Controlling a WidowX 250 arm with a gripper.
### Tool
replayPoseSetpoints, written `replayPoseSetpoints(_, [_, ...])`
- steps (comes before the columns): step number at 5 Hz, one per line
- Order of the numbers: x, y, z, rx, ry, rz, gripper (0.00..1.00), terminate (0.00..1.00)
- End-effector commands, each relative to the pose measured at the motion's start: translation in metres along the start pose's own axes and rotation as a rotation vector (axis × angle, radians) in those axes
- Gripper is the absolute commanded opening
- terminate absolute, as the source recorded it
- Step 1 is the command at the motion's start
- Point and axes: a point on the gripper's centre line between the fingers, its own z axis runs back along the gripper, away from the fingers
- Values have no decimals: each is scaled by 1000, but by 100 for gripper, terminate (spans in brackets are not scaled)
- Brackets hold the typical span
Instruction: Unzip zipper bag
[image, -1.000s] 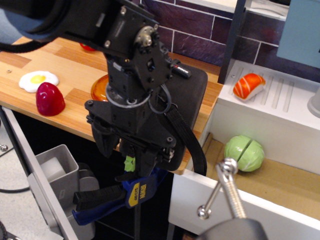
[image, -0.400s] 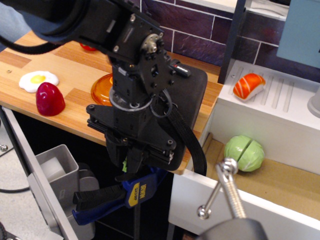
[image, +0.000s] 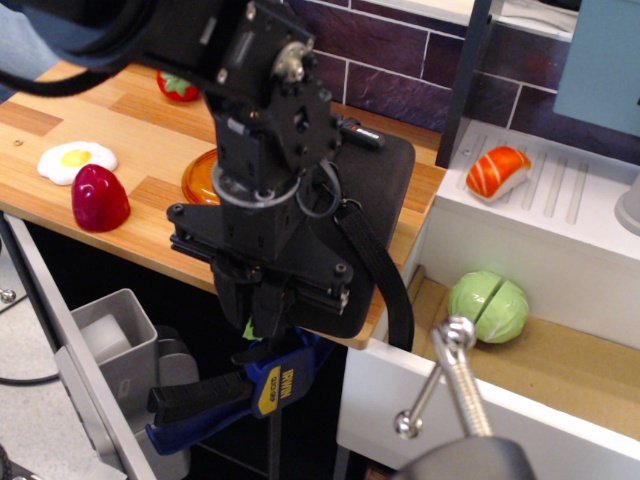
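The zipper bag (image: 385, 185) is a black fabric case lying on the wooden counter (image: 120, 130), with its front edge hanging over the counter's edge. Its black strap (image: 380, 270) curves down the right side, and the small red-white tag (image: 362, 137) sits at its far edge. My gripper (image: 268, 318) points down over the bag's front edge and hides the left part of the bag. Its fingers are drawn together around the lime-green zipper pull (image: 249, 328), of which only a sliver shows at the left of the fingertips.
On the counter at left are a fried-egg toy (image: 76, 158), a dark red egg shape (image: 99, 197), an orange lid (image: 200, 175) and a toy tomato. A blue clamp (image: 250, 385) hangs below the edge. A sushi toy (image: 497, 170) and a green cabbage (image: 488, 307) lie at right.
My fingers have drawn together around the green pull, which was plainly visible below them a second ago. The wrist swayed right, then back left. The bag has not moved.
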Motion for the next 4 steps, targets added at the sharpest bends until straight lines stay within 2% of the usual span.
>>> replayPoseSetpoints(1, [44,-1,62,-114,-144,92,0,0])
replayPoseSetpoints(3, [73,-12,93,-164,-241,183,0,0])
replayPoseSetpoints(4, [86,-14,98,-171,-233,217,0,0])
